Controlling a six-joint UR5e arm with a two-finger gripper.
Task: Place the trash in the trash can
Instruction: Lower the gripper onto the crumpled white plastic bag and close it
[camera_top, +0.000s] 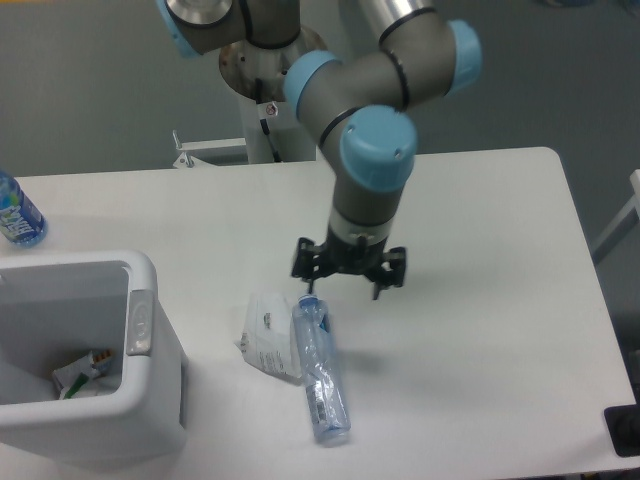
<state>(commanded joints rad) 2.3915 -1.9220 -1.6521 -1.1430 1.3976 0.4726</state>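
A crushed clear plastic bottle with a pale blue cap lies on the white table, cap end pointing away from the camera. Against its left side lies a crumpled clear-and-white printed wrapper. The trash can, a large white bin with a grey tab on its rim, stands at the front left and holds some scraps. My gripper hangs open just above and slightly right of the bottle's cap, fingers pointing down, with nothing between them.
An upright blue-labelled bottle stands at the table's far left edge. The arm's base column rises behind the table. A dark object sits at the front right corner.
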